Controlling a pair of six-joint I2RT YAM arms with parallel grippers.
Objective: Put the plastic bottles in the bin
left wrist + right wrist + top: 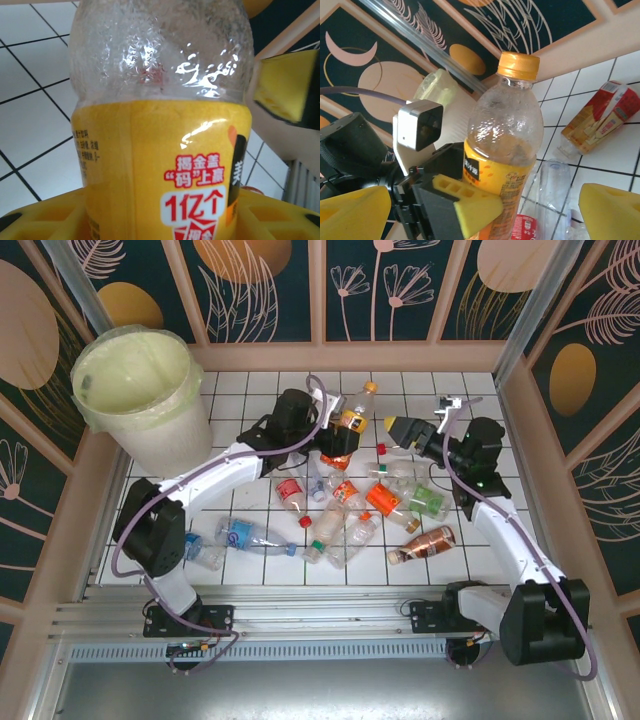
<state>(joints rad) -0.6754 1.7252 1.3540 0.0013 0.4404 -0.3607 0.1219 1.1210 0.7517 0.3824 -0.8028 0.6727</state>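
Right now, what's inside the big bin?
Inside the bin I see just its pale plastic liner, with no bottle resting on it. The bin's near wall covers some of the bottom, so I can't tell what lies there.

The left arm (pixel 215 475) reaches forward, its left gripper (pixel 337 443) clasping the yellow-label bottle (pixel 353 418) low down. The right gripper (pixel 395 426) hovers just right of that bottle, jaws spread wide.

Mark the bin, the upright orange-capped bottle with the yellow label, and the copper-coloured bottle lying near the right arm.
bin (pixel 168 440), top external view, outer wall below the rim.
yellow-label bottle (pixel 506 120), right wrist view, clear upper body.
copper-coloured bottle (pixel 428 542), top external view, middle of its body.
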